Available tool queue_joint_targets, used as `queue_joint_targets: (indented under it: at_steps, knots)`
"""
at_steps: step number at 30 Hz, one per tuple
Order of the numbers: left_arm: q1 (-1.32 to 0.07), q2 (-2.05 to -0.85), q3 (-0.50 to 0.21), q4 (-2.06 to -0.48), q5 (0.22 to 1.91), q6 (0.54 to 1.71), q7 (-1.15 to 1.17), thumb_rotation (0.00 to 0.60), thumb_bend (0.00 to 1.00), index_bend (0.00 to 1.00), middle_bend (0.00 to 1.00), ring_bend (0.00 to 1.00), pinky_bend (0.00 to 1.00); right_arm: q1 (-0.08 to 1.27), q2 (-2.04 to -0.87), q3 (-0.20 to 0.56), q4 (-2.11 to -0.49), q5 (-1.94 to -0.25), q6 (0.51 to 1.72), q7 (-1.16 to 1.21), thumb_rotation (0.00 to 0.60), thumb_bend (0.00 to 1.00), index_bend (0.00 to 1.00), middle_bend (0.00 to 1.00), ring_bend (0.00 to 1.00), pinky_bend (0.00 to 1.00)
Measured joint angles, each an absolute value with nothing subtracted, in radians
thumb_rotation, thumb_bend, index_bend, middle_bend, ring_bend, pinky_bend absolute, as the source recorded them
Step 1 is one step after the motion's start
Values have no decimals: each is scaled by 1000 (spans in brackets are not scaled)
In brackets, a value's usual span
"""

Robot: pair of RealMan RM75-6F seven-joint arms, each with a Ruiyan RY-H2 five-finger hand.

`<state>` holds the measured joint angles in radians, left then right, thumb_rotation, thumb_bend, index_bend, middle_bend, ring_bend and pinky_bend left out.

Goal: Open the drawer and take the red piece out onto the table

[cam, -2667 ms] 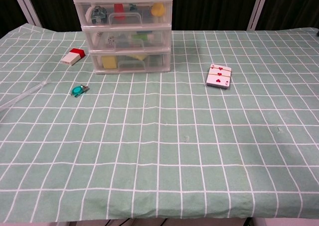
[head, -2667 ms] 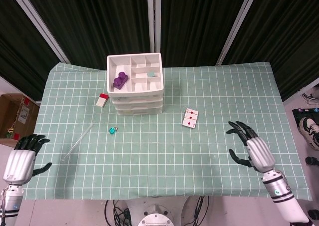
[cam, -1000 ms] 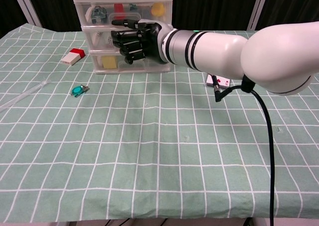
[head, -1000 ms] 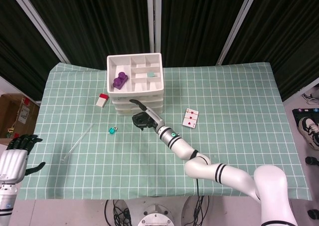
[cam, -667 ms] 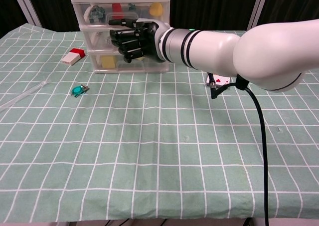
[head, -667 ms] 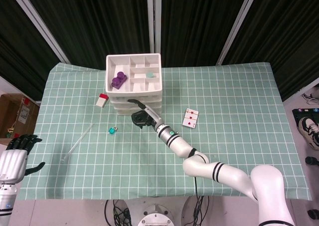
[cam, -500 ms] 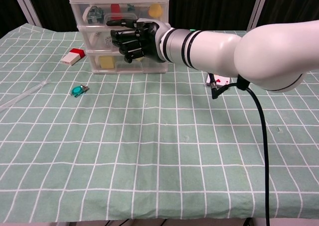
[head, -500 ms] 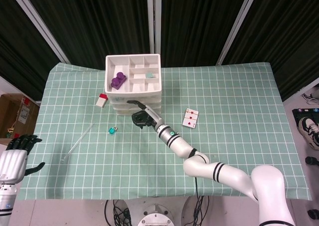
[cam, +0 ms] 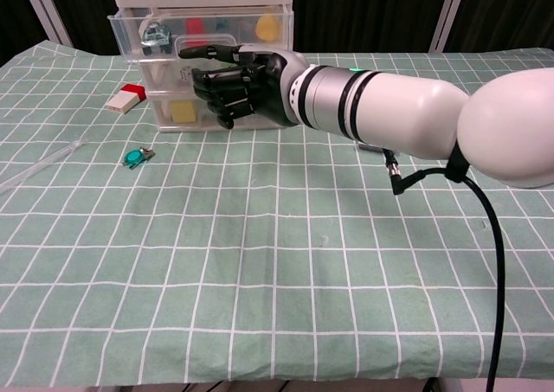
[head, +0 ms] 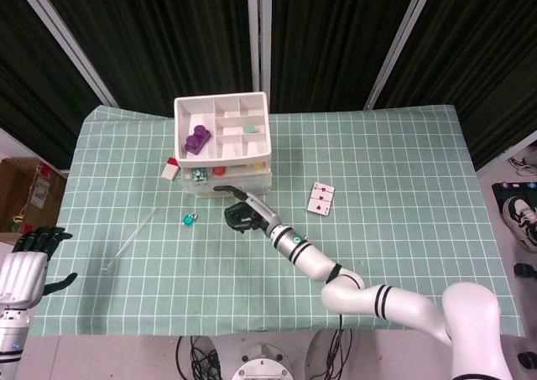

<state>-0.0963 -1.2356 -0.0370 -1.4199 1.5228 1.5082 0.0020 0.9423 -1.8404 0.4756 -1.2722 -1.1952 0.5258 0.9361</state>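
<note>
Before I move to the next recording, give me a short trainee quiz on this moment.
1. True or false: the top drawer is partly pulled out.
2. Which robot hand is at that drawer's front? A) left B) right
3. Where is the red piece lying?

Key: 1 true; 2 B; 3 in the top drawer, not yet on the table.

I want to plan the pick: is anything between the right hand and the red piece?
Yes: the clear front wall of the drawer. The red piece lies behind it; the right hand is at its front.
</note>
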Motion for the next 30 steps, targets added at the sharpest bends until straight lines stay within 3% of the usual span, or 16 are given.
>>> queue_joint_targets:
  at_steps: [3, 5, 8, 10, 20, 25, 30]
  knots:
    - [-97, -1238, -37, -1417, 1522, 1506, 0, 600, 0, 287, 225, 161, 202, 918, -1823, 451, -1313, -1221, 541, 938, 600, 537, 271, 751, 743, 756]
    - [-99, -1239, -36, -1416, 1522, 1503, 0, 600, 0, 287, 225, 161, 202, 907, -1809, 434, -1336, -1243, 550, 937, 600, 514, 189, 744, 737, 756]
    - [-100, -1240, -36, -1415, 1522, 1501, 2, 600, 0, 287, 225, 161, 202, 896, -1780, 409, -1367, -1272, 555, 926, 600, 394, 42, 732, 723, 757]
    - [-100, -1240, -37, -1415, 1521, 1501, 1, 600, 0, 287, 225, 161, 202, 889, -1756, 390, -1388, -1291, 560, 903, 600, 341, 8, 727, 719, 756]
    - [-98, -1238, -35, -1424, 1523, 1505, 9, 600, 0, 287, 225, 161, 202, 824, -1564, 306, -1597, -1370, 666, 685, 600, 355, 0, 723, 719, 756]
    - [-98, -1235, -36, -1437, 1528, 1510, 18, 600, 0, 287, 225, 161, 202, 809, -1472, 312, -1674, -1364, 721, 568, 600, 359, 0, 728, 725, 759]
    - [-97, -1235, -34, -1443, 1525, 1508, 24, 600, 0, 287, 225, 161, 202, 835, -1443, 332, -1674, -1272, 698, 494, 600, 359, 0, 736, 728, 762]
